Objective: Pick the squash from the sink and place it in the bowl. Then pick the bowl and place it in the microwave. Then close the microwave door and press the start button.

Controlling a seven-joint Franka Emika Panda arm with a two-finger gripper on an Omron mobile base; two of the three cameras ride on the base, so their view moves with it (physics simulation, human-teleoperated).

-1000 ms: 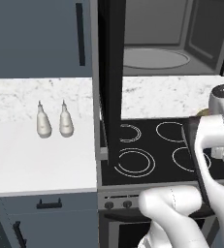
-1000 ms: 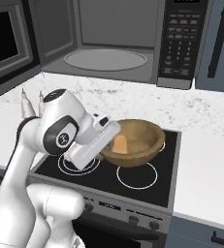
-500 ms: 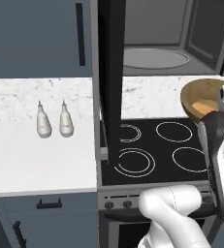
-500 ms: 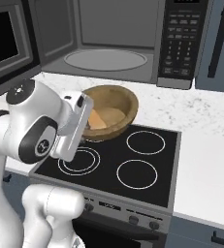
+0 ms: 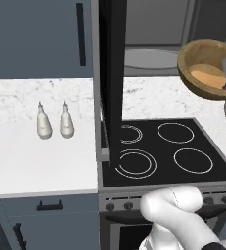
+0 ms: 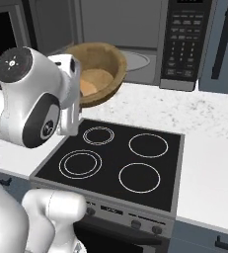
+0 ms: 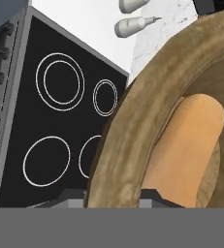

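The squash (image 5: 207, 76) lies inside the wooden bowl (image 5: 206, 69), and the bowl rides in the air, tilted, above the black cooktop (image 5: 166, 151) and level with the open mouth of the microwave (image 6: 135, 44). The gripper (image 7: 114, 193) is clamped on the bowl's thick rim, one dark finger tip on each side of the wall in the hand view.

The first step looks finished: the vegetable is in the bowl. The second is under way, with the bowl lifted and close in front of the cavity but not yet on the round glass turntable (image 5: 151, 59). Setting it down, shutting the microwave door (image 5: 110, 83), which stands swung wide open and edge-on in the left base view, and pressing the start button on the control panel (image 6: 183, 47) all remain.

Compared with a second ago, the bowl has come up off the stove: then it sat low over the far burners behind the arm, half a second ago it was partway up, and now it hangs higher and nearer the microwave opening, tipped further toward the camera. The arm has swung up with it. The two pale shakers (image 5: 53, 122) on the marble counter (image 5: 36, 146) stand where they stood.
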